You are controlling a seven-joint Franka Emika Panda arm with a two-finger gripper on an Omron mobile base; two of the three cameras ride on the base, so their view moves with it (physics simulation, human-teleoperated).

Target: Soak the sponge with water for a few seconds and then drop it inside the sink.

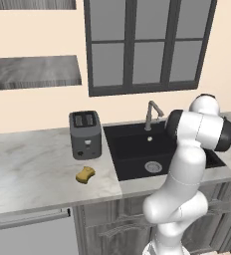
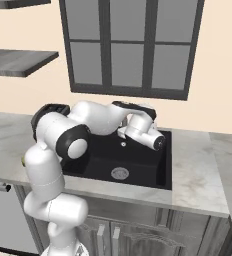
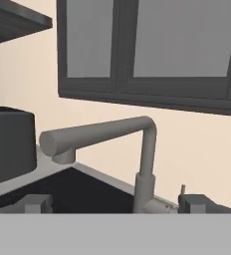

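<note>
Kitchen counter bears the sponge; the released gripper should be centred squarely on the faucet handle first.

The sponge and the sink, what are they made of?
The sponge looks like soft yellow-orange foam, dull and a bit bumpy. The sink looks like matte black stone or coated metal; it has no shine, so I can't say which. Its drain looks like silvery metal.
</note>
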